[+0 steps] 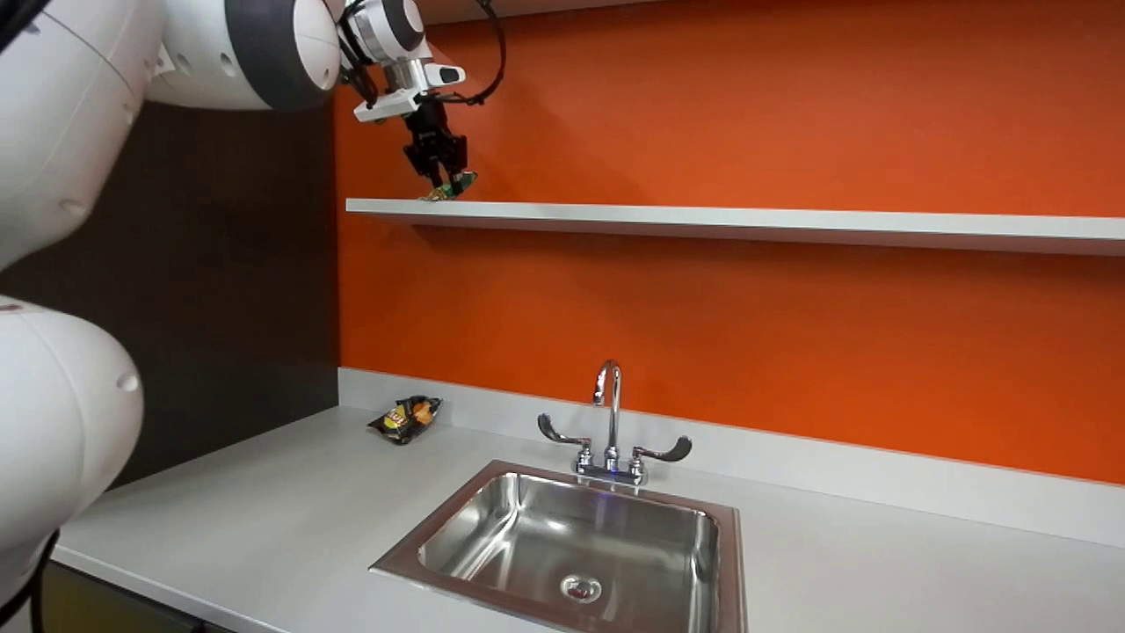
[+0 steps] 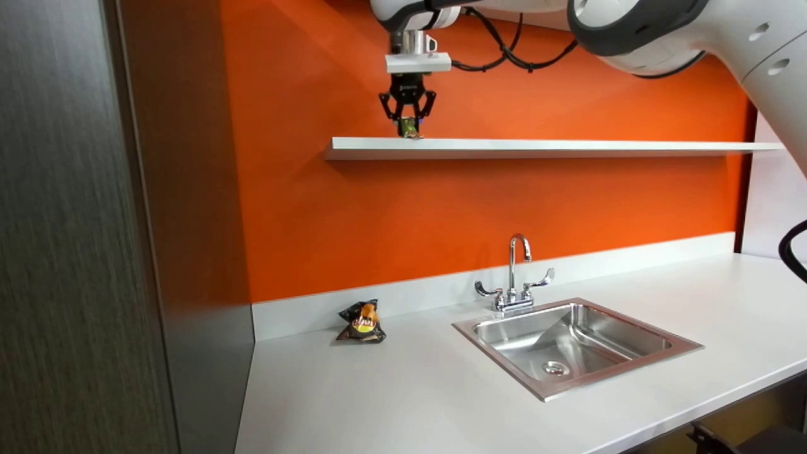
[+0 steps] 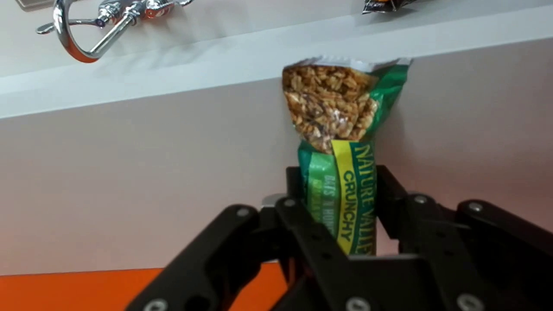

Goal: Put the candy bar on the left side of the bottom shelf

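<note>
In an exterior view, the gripper (image 1: 446,187) holds the bar (image 1: 468,179) tilted at the nine-o'clock end of the shelf (image 1: 703,216). In an exterior view, the bar's low end seems to touch the shelf, between twelve and one from the packet (image 2: 364,323). In the wrist view, the jaws pinch its sides at nine and three. Likely light, stiff, crumbly, slick-wrapped: hold mid-length, gently.
</note>
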### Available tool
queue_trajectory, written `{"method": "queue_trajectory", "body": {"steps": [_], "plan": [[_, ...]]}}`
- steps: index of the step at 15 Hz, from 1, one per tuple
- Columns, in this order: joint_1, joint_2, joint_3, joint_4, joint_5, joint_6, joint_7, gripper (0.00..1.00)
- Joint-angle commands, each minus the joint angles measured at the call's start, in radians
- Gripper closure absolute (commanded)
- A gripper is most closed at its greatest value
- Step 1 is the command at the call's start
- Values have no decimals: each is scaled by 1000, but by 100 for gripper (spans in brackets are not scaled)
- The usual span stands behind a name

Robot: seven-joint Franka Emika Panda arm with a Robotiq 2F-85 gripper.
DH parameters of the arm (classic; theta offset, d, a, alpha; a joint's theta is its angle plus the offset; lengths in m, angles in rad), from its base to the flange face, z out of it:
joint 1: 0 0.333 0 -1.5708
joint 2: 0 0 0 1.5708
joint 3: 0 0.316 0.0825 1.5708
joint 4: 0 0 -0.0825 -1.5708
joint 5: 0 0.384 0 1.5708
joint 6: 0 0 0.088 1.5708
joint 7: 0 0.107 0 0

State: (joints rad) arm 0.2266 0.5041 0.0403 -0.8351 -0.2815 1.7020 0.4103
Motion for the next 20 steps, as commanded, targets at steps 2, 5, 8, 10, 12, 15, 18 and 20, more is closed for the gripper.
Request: {"method": "queue_trajectory", "body": {"steps": [2, 5, 8, 10, 12, 15, 18, 20], "plan": [[-4, 111, -20, 167, 3, -57, -31, 31], [-1, 125, -24, 184, 2, -73, -31, 9], [19, 100, -20, 181, -1, -110, -20, 0], [31, 81, -20, 180, -2, -133, -17, 0], [44, 60, -20, 174, -1, -155, -16, 0], [47, 34, -20, 153, 7, -176, -16, 0], [44, 2, -18, 121, 10, -184, -17, 0], [42, -26, -15, 89, 13, -178, -20, 0]]}}
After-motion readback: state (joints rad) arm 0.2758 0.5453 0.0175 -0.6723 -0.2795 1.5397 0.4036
